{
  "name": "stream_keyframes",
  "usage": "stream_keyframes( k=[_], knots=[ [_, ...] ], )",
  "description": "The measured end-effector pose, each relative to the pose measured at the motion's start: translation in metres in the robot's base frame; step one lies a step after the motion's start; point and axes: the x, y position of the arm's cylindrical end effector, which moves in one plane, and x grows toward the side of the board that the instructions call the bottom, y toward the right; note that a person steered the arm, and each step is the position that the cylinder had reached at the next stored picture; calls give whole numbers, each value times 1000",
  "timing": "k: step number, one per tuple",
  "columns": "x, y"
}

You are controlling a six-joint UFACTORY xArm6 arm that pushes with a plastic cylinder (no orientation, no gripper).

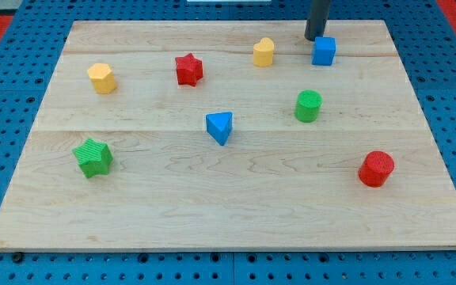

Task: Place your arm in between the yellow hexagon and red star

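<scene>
The yellow hexagon stands near the board's upper left. The red star stands to its right, with a bare gap between them. My tip is at the view's top right of centre, just above and left of the blue cube, nearly touching it. My tip is far to the right of the red star and the yellow hexagon.
A second yellow block stands left of my tip. A green cylinder, a blue triangle, a green star and a red cylinder lie lower on the wooden board.
</scene>
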Motion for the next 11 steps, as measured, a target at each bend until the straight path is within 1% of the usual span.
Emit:
stream_keyframes(
  k=[1,2,4,7,9,11],
  knots=[
    [-8,0],
    [-12,-34],
    [-23,-125],
    [24,-260],
    [74,-290],
    [124,-286]
  ],
)
